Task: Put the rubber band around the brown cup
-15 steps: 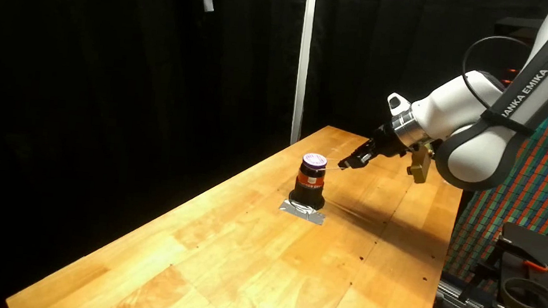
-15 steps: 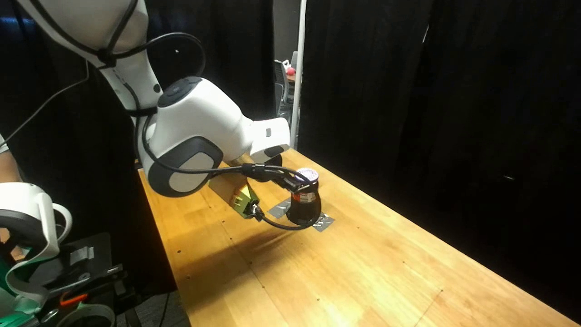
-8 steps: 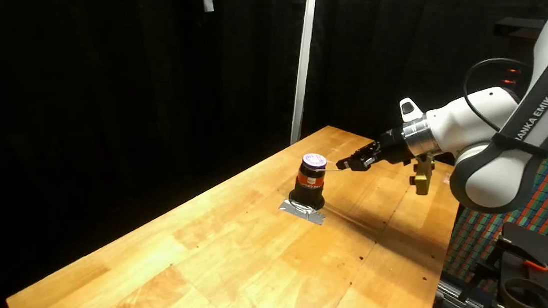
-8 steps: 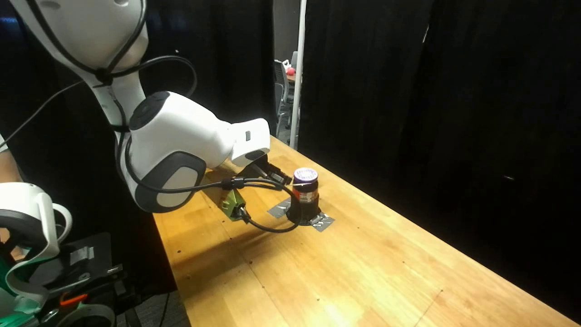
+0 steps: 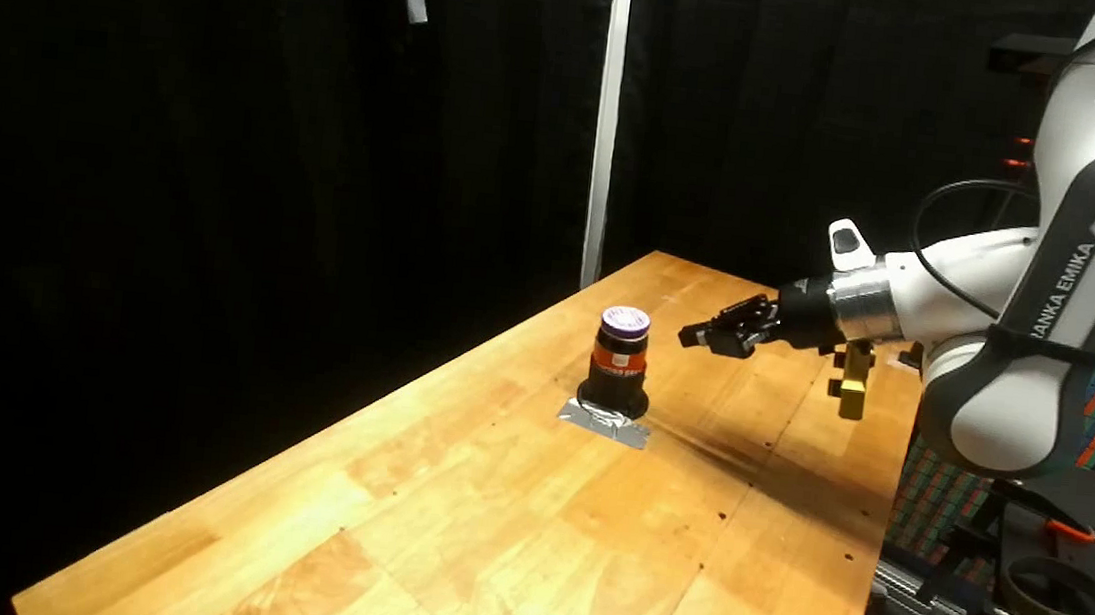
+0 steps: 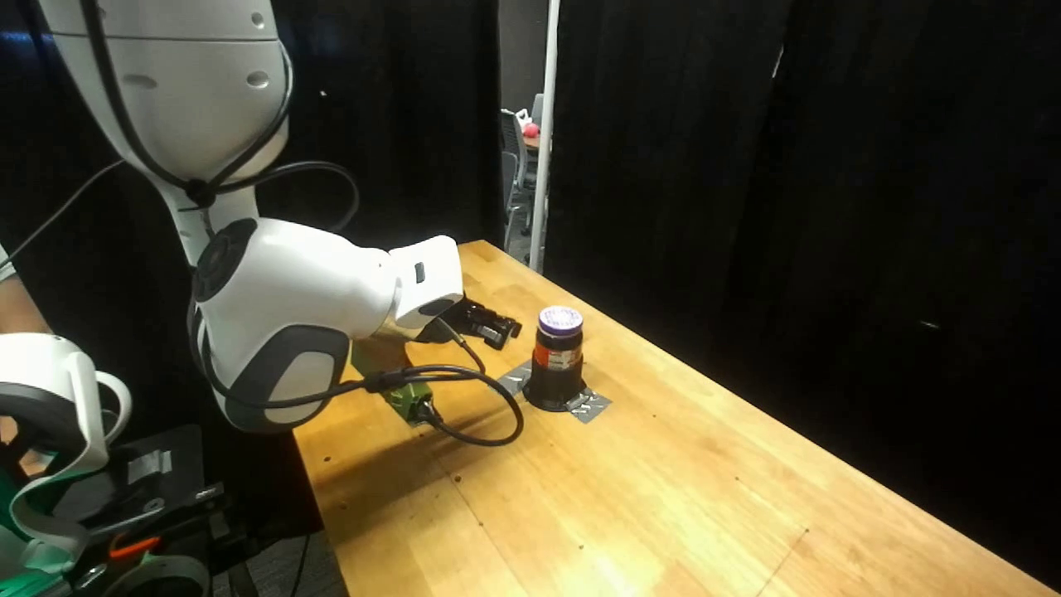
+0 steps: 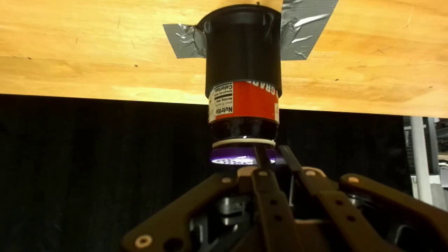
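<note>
Rubber band [image 7: 244,141] first, since my job hangs on it: in the wrist view I see a pale ring, which I take to be it, lying fairly level around the neck of the brown cup [image 5: 619,357], just under the purple lid [image 5: 625,323]. That cup, more a lidded jar to my eye, stands upright at the left of my work in an exterior view, in a black holder [image 5: 614,392] taped to the wooden table [image 5: 488,503]. To its right, near but apart, is my gripper [image 5: 688,337], its fingers [image 7: 267,182] parted by a narrow gap with nothing that I can see between them. So I judge the looping very likely done; only backing the arm [image 5: 1062,287], further right, well clear seems to remain. Only the wrist view lets me make out the ring, though it hides the neck's far side, so I cannot confirm a full loop; there the fingertips overlap the lid, whereas both exterior views show bare space between gripper and cup.
</note>
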You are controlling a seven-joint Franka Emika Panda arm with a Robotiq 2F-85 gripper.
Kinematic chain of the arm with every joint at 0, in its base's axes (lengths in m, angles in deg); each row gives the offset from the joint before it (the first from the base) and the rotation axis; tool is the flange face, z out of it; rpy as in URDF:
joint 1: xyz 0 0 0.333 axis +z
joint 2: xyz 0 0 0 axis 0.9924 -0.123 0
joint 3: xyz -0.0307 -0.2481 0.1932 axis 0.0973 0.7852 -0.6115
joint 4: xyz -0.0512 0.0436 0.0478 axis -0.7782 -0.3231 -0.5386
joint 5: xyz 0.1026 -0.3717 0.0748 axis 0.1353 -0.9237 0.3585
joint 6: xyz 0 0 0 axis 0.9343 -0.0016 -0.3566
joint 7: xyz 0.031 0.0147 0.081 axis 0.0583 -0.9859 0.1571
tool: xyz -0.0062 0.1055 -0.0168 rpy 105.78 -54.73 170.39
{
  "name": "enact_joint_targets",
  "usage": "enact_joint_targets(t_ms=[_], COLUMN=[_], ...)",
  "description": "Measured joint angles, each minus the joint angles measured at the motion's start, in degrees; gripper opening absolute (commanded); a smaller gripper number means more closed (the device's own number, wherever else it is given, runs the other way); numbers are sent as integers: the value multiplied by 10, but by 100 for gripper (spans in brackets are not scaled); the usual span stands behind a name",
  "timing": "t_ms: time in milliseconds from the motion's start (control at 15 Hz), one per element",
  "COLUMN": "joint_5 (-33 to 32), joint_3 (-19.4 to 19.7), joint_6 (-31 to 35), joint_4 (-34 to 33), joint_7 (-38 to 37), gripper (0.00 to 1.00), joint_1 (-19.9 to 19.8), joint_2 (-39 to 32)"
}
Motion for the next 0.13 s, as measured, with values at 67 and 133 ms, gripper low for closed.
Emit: enact_joint_targets(t_ms=[67, 133], joint_5=[0, 0], joint_3=[0, 0], joint_6=[-2, -3], joint_4=[0, 0], joint_7=[0, 0], gripper=[29, 36], joint_1=[0, 0], joint_2=[-1, -1])
